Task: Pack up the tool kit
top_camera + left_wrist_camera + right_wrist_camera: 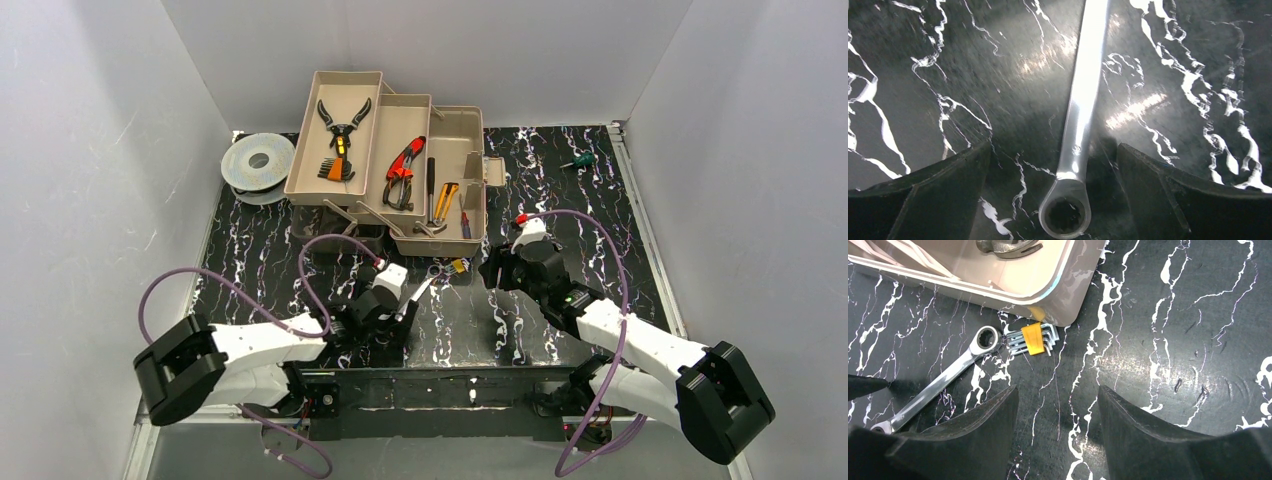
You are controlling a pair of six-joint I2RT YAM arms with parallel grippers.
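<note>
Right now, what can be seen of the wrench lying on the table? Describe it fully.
The wrench is a slim, shiny silver metal bar with a ring at each end. The ring nearer the toolbox is larger and toothed inside. It lies flat on the black marbled table, outside the box. Its large ring sits right beside the yellow-clipped hex key set, and contact there is unclear. The left pincer stands open astride its other end, not touching it.

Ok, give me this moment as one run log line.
left hand: open, straddling wrench on table | right hand: open, empty, hex keys ahead | toolbox: open
</note>
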